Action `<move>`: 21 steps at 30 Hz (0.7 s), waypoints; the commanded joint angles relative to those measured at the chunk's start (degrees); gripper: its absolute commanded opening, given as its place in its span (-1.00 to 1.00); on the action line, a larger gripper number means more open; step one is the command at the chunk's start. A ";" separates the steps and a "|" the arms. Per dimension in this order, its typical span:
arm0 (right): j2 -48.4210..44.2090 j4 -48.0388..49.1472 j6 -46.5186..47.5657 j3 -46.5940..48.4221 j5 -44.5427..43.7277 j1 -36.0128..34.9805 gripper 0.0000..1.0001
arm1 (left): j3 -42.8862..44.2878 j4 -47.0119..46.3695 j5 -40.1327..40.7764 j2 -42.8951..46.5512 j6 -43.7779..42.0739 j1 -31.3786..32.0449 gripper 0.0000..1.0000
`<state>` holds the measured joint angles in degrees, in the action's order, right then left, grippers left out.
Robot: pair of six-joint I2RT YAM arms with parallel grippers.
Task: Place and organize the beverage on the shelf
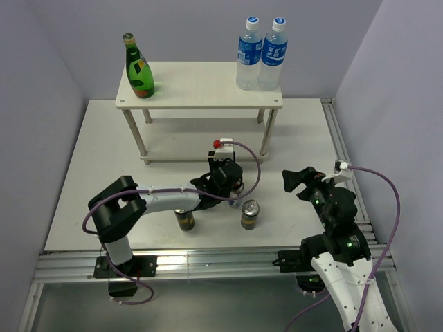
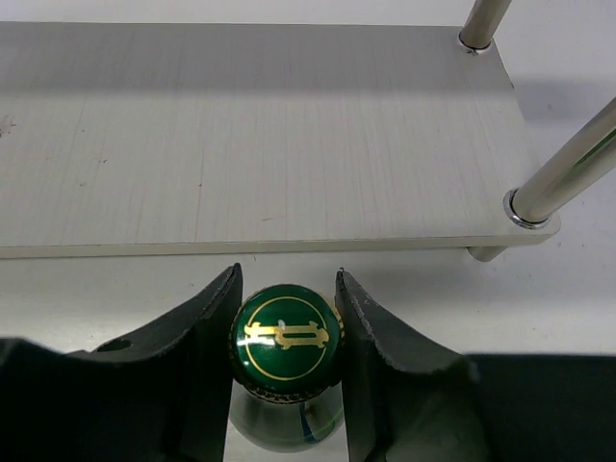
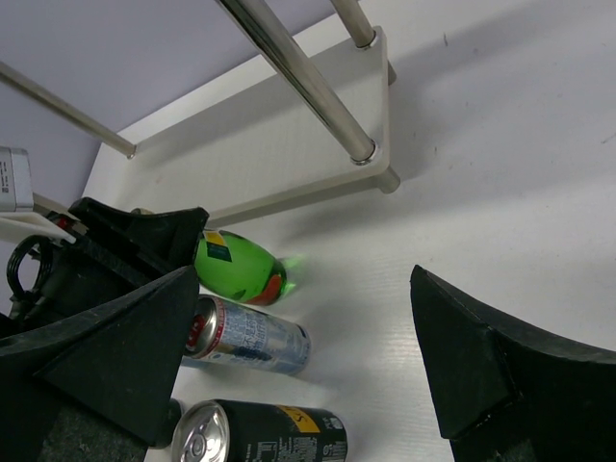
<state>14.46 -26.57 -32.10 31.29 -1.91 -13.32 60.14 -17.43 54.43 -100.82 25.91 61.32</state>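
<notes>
Right, my left gripper is clamped on the cap of a green bottle standing on the surface just in front of the shelf. Glass, I'd reckon: heavy, slick, breakable, so I'd grip lower on the neck. My right gripper hangs spread and empty.

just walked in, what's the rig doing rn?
Shelf stocking, partway through. The left end effector is closed on the cap of a green bottle standing on the table in front of the shelf. A second green bottle stands at the left end of the top board, and two water bottles stand at the right end. Three cans sit on the table. The right end effector is open, holding nothing.
</notes>
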 commanded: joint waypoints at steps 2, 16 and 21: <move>0.83 2.66 0.28 -0.79 0.33 -0.39 0.95 | 2.18 -1.38 2.96 -0.26 -0.33 0.03 -0.99; 0.75 2.66 0.28 -0.70 0.15 -0.39 0.95 | 7.00 9.78 3.22 10.11 -1.74 0.12 -0.99; 0.22 2.75 0.19 -0.88 -0.02 -0.48 0.95 | 8.41 10.75 3.22 13.62 -4.72 0.12 -0.99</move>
<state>15.00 -26.20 -32.08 30.68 -1.91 -13.37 63.18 -2.66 55.27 -94.08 24.21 61.32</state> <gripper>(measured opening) 0.975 0.445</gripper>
